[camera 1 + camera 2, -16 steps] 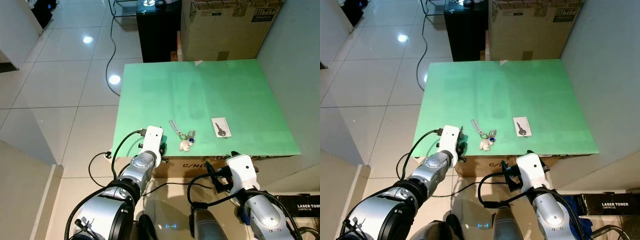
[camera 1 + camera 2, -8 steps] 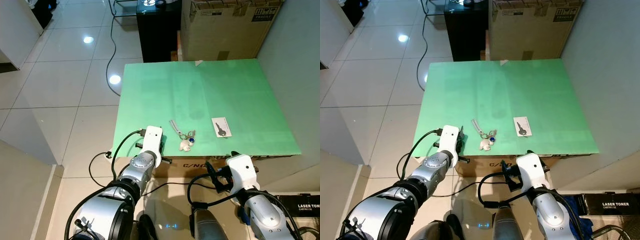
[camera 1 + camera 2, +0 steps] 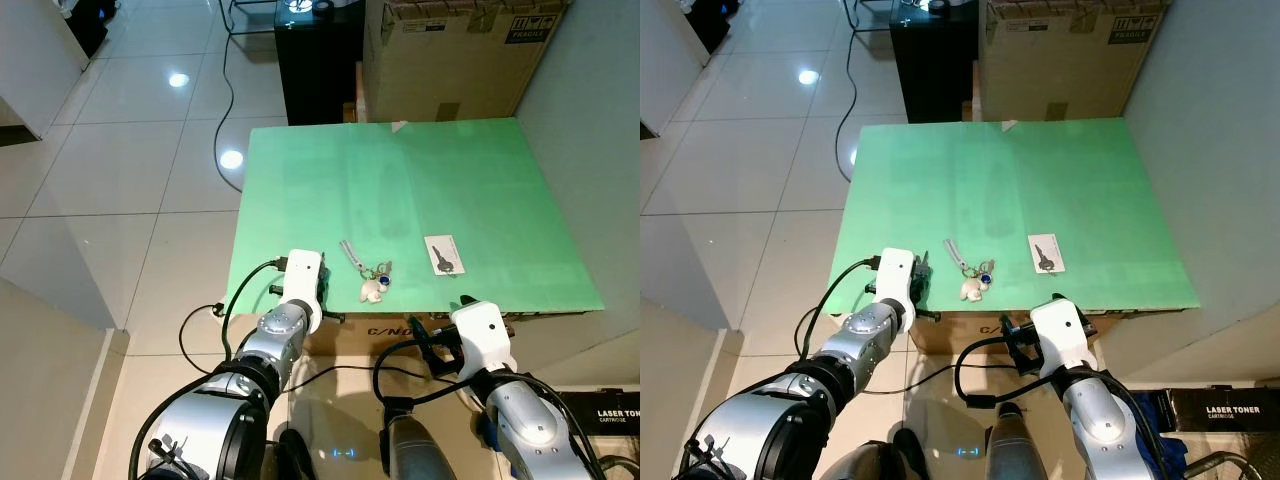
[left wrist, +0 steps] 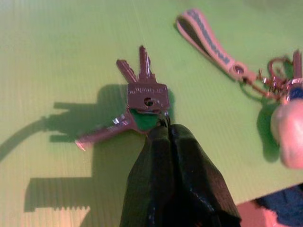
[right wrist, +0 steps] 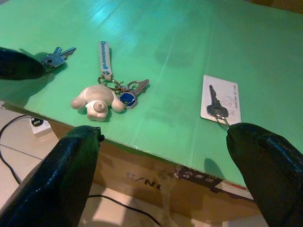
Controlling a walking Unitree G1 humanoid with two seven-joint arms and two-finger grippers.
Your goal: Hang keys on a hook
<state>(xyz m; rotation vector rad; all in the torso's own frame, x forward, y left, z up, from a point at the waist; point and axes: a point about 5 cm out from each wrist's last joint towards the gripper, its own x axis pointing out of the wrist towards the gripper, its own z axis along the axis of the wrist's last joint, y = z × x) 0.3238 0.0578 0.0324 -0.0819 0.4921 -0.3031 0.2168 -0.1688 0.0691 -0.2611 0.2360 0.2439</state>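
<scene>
carefully now, the left gripper point(image 4: 166, 135), fingers pinched together on the ring of the keys point(image 4: 137, 101), should lift straight off the green table point(image 3: 480, 180) without snagging.

i see a green surface point(image 3: 450, 170) resting on a cardboard base. on it, toward 6 o'clock, a keychain with a white plush charm point(image 3: 371, 291), a blue tag point(image 5: 126, 98) and a grey strap point(image 3: 350, 254) lies flat. just at its 3 o'clock, a white card point(image 3: 442, 254) carries a single dark key point(image 3: 439, 261). at 12 o'clock beyond the surface stand a big cardboard box point(image 3: 450, 50) and, at its 9 o'clock, a black cabinet point(image 3: 315, 70). a black cable point(image 3: 222, 100) trails over the glossy tiled floor point(image 3: 120, 150). at 4 o'clock sits a black laser toner box point(image 3: 610, 410).
</scene>
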